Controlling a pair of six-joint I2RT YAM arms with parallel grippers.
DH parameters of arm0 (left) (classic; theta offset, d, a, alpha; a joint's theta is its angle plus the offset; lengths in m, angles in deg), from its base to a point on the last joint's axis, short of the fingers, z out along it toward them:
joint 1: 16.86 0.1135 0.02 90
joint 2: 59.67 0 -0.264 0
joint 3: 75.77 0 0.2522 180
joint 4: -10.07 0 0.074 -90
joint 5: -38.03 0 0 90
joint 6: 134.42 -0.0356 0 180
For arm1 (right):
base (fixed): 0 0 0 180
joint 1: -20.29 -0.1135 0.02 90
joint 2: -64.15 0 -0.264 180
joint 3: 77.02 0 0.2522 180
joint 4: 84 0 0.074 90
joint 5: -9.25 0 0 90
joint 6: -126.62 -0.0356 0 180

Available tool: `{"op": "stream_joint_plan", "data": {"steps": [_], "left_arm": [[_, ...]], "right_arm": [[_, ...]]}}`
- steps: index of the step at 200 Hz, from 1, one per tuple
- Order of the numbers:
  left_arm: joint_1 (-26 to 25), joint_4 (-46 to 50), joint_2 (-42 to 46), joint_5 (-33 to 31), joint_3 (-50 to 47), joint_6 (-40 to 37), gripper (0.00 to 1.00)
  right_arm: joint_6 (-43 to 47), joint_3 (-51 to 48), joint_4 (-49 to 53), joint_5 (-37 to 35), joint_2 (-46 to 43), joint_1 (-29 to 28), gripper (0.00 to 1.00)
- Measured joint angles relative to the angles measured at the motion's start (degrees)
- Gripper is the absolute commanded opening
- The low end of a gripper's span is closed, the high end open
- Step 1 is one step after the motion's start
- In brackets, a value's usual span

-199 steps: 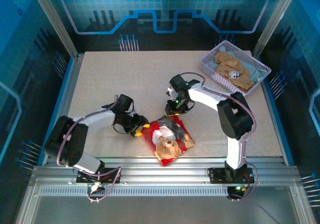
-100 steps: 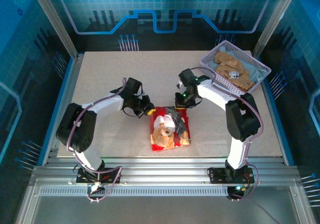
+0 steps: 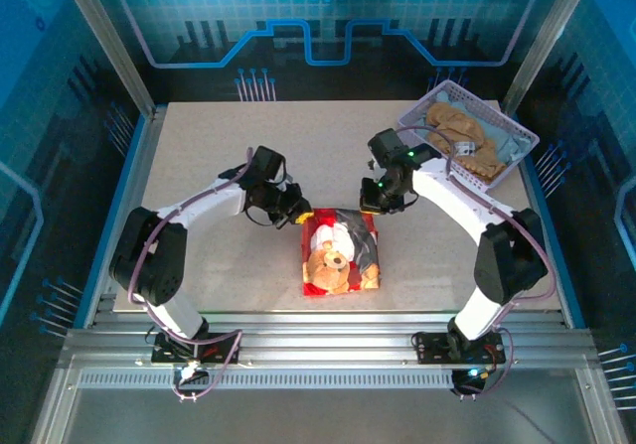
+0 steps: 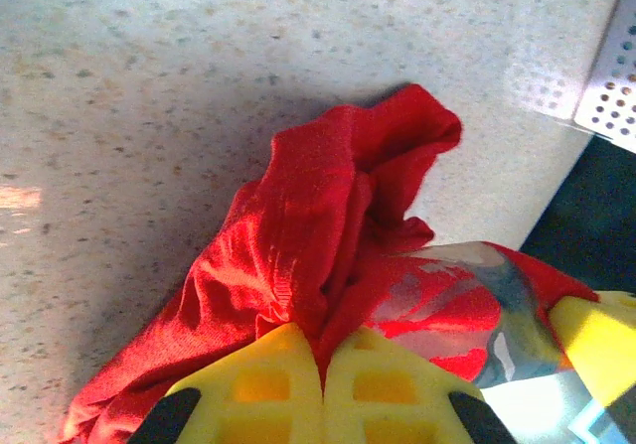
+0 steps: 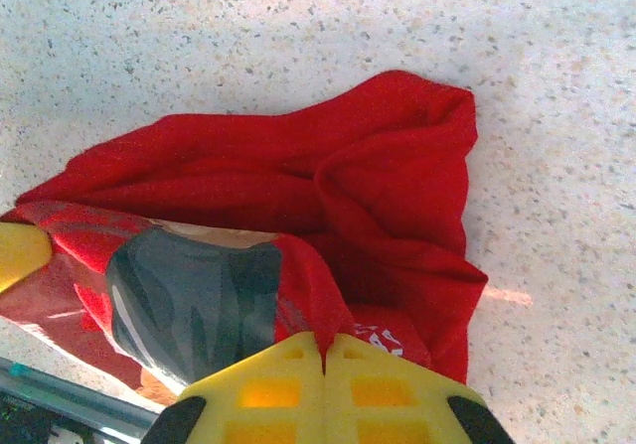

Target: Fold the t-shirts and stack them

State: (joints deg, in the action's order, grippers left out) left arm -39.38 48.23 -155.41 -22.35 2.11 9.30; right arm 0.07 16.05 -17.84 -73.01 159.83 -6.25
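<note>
Jaws on both arms are pressing fully together, each pinching a far corner of the red t-shirt (image 3: 343, 250). I am watching the left gripper (image 4: 323, 389) biting a bunched fold at the left corner and the right gripper (image 5: 323, 360) clamping the right one between yellow pads (image 5: 268, 392). Soft, wrinkled cloth is held up by its far corners over the front middle of the speckled table (image 3: 248, 136), with the brown bear print (image 3: 328, 262) facing up. Tan tees (image 3: 459, 129) and a pale blue-grey tee (image 3: 509, 147) are sitting in the lavender lattice basket (image 3: 417, 103) at far right. Compared with a second ago, both arms are reaching higher, and the shirt is lifted by its far corners
</note>
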Motion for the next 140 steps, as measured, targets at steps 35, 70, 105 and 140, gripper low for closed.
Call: {"op": "stream_joint_plan", "data": {"steps": [35, 70, 105, 140], "left_arm": [[-0.04, 0.76, -0.83, 0.22, 2.45, -0.57, 0.0], [-0.04, 1.09, -7.5, 0.22, 6.69, -2.29, 0.09], [-0.04, 3.02, -14.38, -0.55, 12.41, -4.76, 0.22], [0.09, 5.01, -17.05, -4.46, 14.69, -7.28, 0.49]], "right_arm": [[-0.76, 1.75, 1.62, -1.36, 1.68, 0.76, 0.0], [-1.25, 3.3, 1.6, -3.74, 7.45, 1.77, 0.0], [-1.86, 5.7, 1.38, -4.81, 13.7, 2.8, 0.0], [-2.14, 10.36, 1.4, -6.23, 20.79, 3.93, 0.05]]}}
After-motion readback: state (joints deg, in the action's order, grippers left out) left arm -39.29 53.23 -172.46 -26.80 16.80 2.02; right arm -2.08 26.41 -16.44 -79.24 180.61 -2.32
